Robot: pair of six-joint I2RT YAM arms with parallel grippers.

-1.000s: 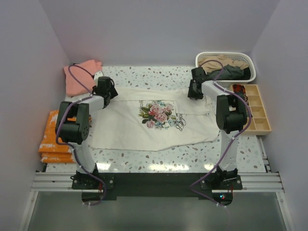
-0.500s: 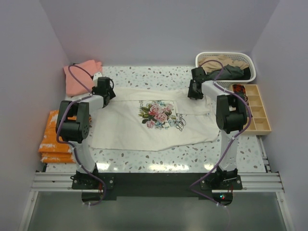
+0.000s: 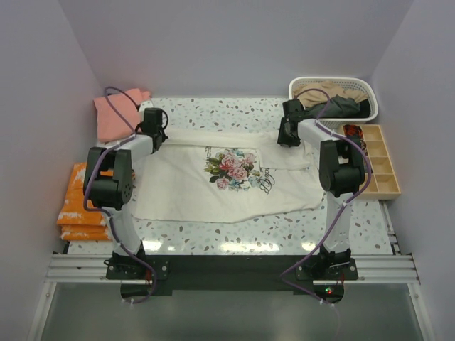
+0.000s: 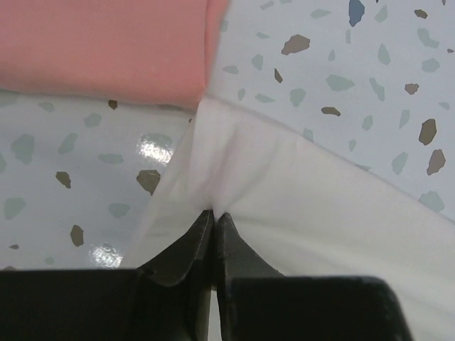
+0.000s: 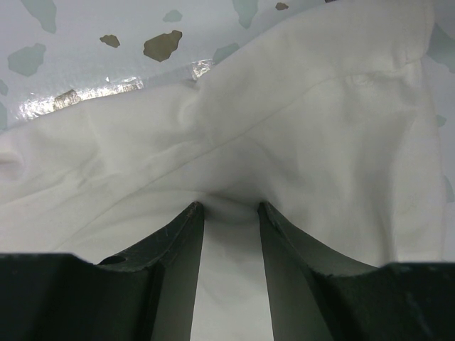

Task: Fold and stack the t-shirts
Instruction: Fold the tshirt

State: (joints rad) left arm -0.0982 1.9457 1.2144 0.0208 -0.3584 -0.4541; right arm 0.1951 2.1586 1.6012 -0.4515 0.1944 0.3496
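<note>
Where the counter (image 3: 234, 110) ends, well to the left of your left gripper (image 4: 213, 214) and nearer to you, a stack of folded orange cloths (image 3: 78, 202) lies flat. Just beyond that gripper and slightly to its left lies the salmon-pink t-shirt (image 4: 106, 42), its near edge just beside the cloth you are holding.

Your left gripper is clamped on the cream t-shirt (image 3: 213, 192). Its two fingers are pressed together on a small peak of fabric at the shirt's far left corner, and the cloth fans out from the pinch to the gripper's right. That shirt is spread flat between your two grippers and back toward the arm bases, print side up. Its rose print (image 3: 232, 167) and black lettering sit roughly midway between the grippers.

Your right gripper (image 5: 229, 207) is down on the shirt's far right corner. Its fingers stand apart with a low ridge of cream cloth between them, tips resting on the fabric and not closed on it.

Beyond and to the right of that gripper a white basket (image 3: 366, 89) holds a tan t-shirt (image 3: 323, 91) and a dark grey t-shirt (image 3: 341, 106). To the gripper's right, nearer to you than the basket, lies a wooden compartment tray (image 3: 373, 160).
</note>
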